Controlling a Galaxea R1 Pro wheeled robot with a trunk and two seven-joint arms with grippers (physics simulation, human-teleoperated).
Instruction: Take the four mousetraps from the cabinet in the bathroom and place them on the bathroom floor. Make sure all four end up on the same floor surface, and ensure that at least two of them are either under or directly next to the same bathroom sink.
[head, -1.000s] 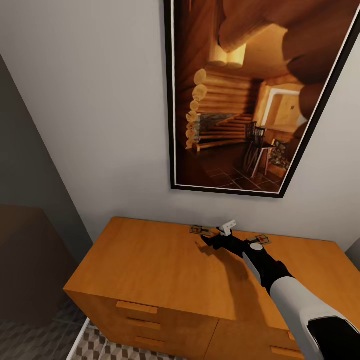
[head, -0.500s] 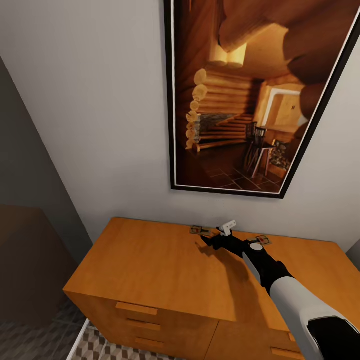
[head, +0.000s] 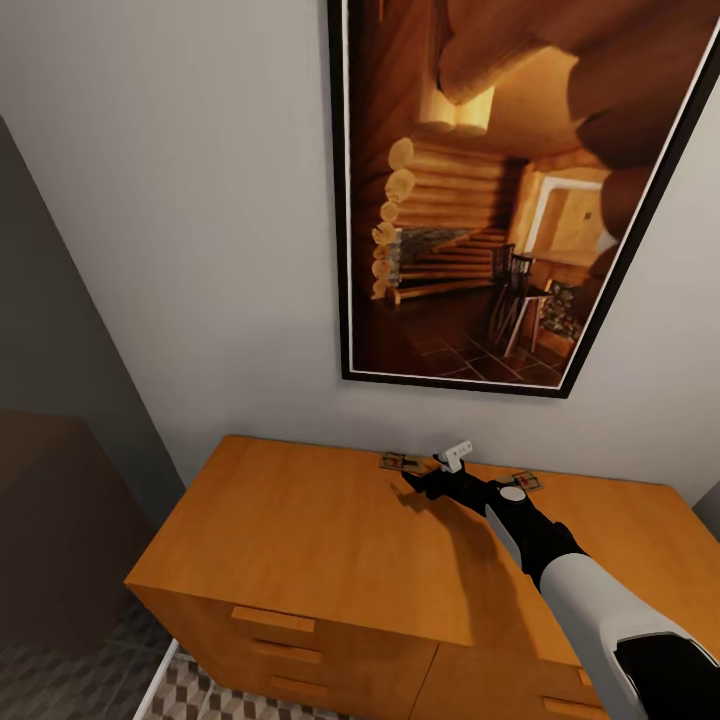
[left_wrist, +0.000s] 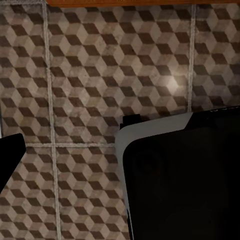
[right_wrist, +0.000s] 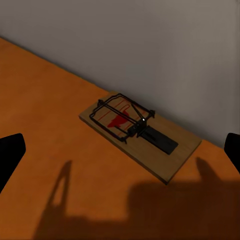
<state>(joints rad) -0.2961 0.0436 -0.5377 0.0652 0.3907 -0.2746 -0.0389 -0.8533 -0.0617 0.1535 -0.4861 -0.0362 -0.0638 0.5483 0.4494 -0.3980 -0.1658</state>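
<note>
A mousetrap (right_wrist: 140, 136) lies flat on the orange-brown top of the cabinet (head: 300, 530), close to the grey wall (head: 180, 250) at the back edge; in the right wrist view its wire bar and a red patch on the wooden board are plain to see. In the head view it (head: 399, 461) sits just beyond the right gripper (head: 420, 480), not touching it. A second mousetrap (head: 524, 481) lies farther along the same back edge, beside the right forearm. The right gripper hovers low over the cabinet top with its fingers (right_wrist: 10, 157) spread wide (one dark tip at each side of the wrist view) and nothing between them. Above the cabinet hangs a black-framed picture of a log cabin interior (head: 490, 190). The left wrist view looks down on the cube-patterned bathroom floor (left_wrist: 75, 90); whether the left gripper is spread or closed I cannot tell.
</note>
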